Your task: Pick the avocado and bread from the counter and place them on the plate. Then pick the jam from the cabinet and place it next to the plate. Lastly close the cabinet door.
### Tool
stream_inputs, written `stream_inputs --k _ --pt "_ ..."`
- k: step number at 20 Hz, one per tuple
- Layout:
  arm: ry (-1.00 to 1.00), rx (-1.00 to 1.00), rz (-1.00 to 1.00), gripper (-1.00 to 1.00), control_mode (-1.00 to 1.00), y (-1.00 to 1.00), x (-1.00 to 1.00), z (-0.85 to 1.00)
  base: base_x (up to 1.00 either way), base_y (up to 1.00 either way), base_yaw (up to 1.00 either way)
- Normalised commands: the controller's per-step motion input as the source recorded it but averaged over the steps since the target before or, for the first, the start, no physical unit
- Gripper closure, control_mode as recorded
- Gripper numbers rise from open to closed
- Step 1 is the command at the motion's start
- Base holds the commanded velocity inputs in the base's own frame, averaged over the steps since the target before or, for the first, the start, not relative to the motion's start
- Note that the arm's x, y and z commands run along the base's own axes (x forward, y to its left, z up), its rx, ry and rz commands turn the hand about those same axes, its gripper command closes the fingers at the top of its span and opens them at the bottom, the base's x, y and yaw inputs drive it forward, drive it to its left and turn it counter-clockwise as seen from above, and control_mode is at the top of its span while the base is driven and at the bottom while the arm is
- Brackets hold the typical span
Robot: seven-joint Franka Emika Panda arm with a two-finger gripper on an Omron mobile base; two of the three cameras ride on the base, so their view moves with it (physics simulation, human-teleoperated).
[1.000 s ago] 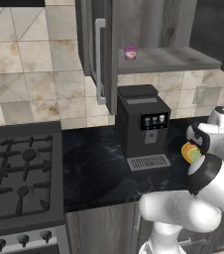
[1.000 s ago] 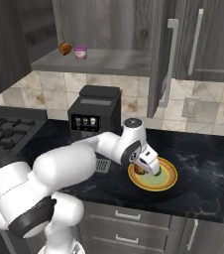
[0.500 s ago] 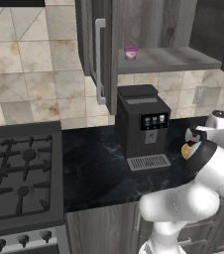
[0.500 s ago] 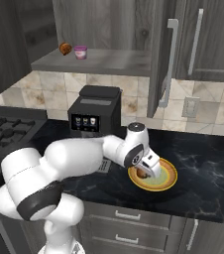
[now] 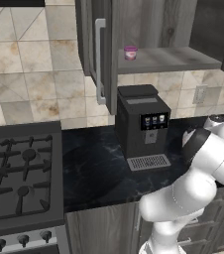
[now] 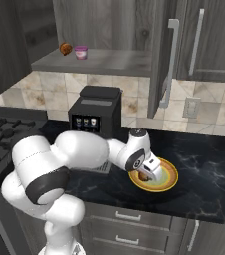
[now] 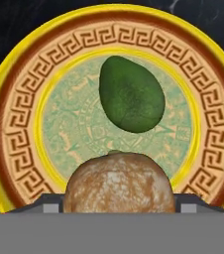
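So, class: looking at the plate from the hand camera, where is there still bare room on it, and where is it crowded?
The avocado lies on the upper centre of the plate. The bread, between the gripper fingertips, crowds the lower middle. The green centre left of the avocado is bare, as is the patterned rim band at both sides.

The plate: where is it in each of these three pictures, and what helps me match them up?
Left base view: hidden behind the robot's white arm at the right edge.
Right base view: the plate lies on the black counter, lower centre-right, right of the coffee machine.
Hand view: the plate spans most of the picture, with the avocado on it.
Shared landmark: the coffee machine, seen in both base views.
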Motion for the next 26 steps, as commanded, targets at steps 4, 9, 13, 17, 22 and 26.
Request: stream_inputs --k 4,9,13,17,22,26 --pt "0.01 0.0 0.0 1.0 -1.0 -0.01 0.2 -0.2 0.0 0.0 0.0" --pt "0.01 0.0 0.0 1.0 -1.0 -0.01 0.16 -0.19 0.0 0.0 0.0" --pt "0.01 0.0 0.0 1.0 -1.0 -0.06 0.14 -0.14 0.0 0.0 0.0" --pt "0.01 0.0 0.0 -1.0 -1.0 -0.05 0.08 -0.11 0.0 0.0 0.0" --pt "0.0 0.0 0.0 -1.0 -1.0 -0.07 -0.03 -0.01 0.0 0.0 0.0" --pt "0.0 0.0 0.0 -1.0 -1.0 -0.01 -0.17 0.17 0.0 0.0 0.0"
